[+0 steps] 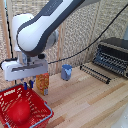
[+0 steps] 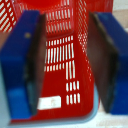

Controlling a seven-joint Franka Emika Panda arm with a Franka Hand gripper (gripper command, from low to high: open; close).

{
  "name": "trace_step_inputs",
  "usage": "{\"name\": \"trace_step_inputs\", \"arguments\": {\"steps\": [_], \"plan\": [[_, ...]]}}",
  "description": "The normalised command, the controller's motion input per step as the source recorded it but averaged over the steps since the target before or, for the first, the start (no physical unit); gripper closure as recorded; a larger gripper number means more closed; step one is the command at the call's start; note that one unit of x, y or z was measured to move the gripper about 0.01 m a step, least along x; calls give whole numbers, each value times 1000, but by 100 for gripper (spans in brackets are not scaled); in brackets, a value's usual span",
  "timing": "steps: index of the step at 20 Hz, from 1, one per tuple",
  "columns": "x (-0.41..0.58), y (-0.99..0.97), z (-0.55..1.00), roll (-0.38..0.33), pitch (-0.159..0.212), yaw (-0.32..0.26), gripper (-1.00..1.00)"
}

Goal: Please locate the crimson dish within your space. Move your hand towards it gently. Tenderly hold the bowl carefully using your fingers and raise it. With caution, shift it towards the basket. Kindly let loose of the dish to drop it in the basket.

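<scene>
The crimson dish (image 1: 20, 113) lies inside the basket (image 1: 42, 106), at the exterior view's lower left. My hand (image 1: 27, 85) hangs just above the basket's far rim, apart from the dish. In the wrist view the hand (image 2: 67, 65) is barely open and empty. Its two blue fingers (image 2: 22, 65) stand slightly apart, with only the basket's red slotted floor (image 2: 60, 95) between them. The dish does not show in the wrist view.
A blue cup (image 1: 66, 72) stands on the wooden table behind the basket. An orange packet (image 1: 43, 83) stands next to my hand. A black toaster oven (image 1: 114, 56) and a dark wire rack (image 1: 96, 73) are at the exterior view's right.
</scene>
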Motion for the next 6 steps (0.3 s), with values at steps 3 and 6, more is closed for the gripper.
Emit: {"name": "trace_step_inputs", "arguments": {"steps": [3,6], "plan": [[137,-109,715,0,-165,73,-100],[380,-91,429,1,-242,60,-100]]}}
